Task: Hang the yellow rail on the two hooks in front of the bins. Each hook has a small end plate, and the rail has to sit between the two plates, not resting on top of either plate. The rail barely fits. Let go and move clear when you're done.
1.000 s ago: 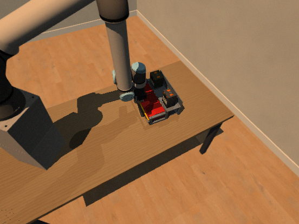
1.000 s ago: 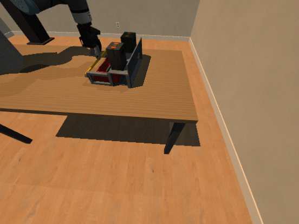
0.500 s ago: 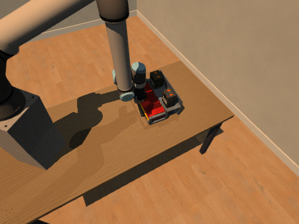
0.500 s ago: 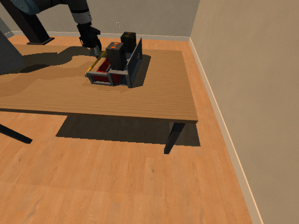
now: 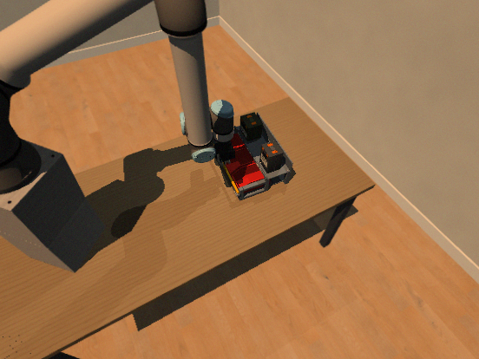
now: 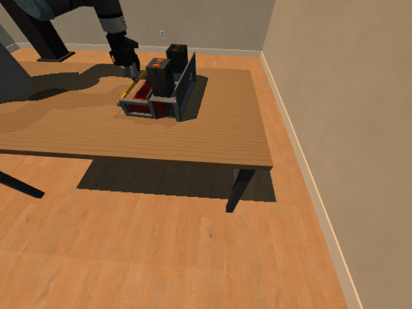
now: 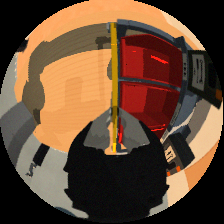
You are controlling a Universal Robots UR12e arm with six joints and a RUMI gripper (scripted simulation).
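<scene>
Along the front edge of the gray bin rack [image 6: 185,80], on the wooden table [image 6: 209,127], my gripper [image 7: 114,108] is clamped on the yellow rail [image 7: 114,75], pinching it near one end. From the wrist view the rail runs straight away from my fingers, its long axis parallel to the fronts of the two red bins [image 7: 147,82] that lie just to one side of it. Most of the rail's length extends beyond my grip toward the far end of the rack, so I hold it off-center.

In the exterior view the rail [image 6: 131,87] slants slightly, its gripped end a little higher than its far end, which reaches the corner of the rack by the near hook [image 6: 120,103]. I cannot tell whether that end sits inside the hook's end plate or on top of it; the plates are too small to make out.

I judge the coming move turns on sliding along the rail's own axis, then lowering it level, since the fit is tight lengthwise.
</scene>
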